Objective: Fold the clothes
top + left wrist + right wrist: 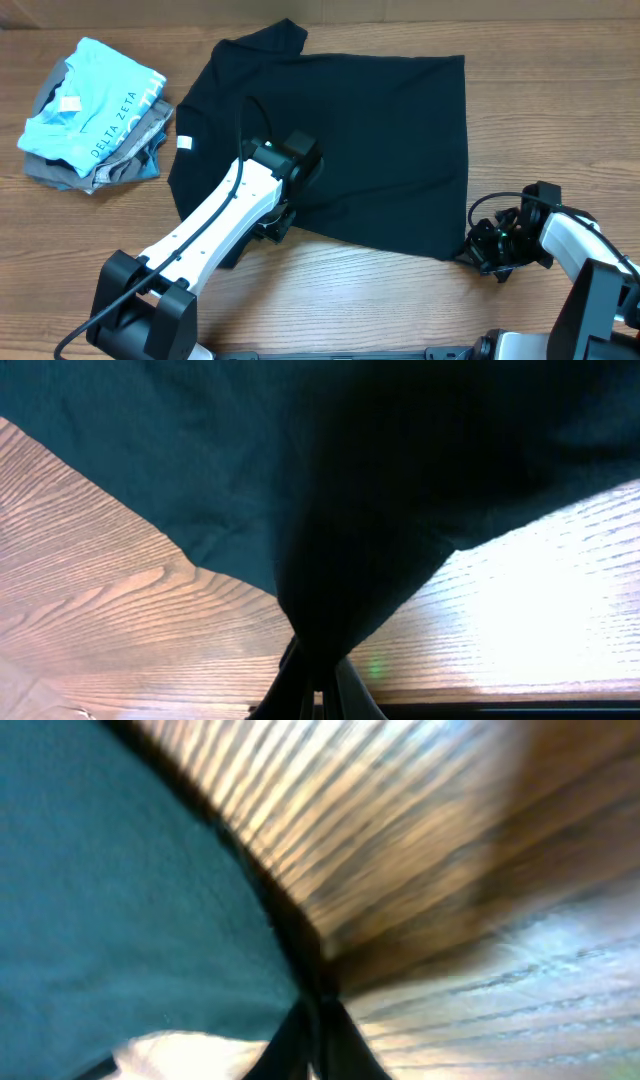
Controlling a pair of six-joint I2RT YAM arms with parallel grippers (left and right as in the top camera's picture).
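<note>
My left claw [318,682] is pinched shut on a bunched fold of the plain black soft-fabric T-shirt [380,130]. The shirt lies spread across the middle of the wooden table [340,290]. From overhead, my own arm hides that grip. My right claw [318,1020] is closed on the shirt's near right corner, though its view is smeared and the fingertips barely show.

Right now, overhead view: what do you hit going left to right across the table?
light blue DELTA ZETA garment → black T-shirt → right gripper at the shirt's lower right corner
</note>
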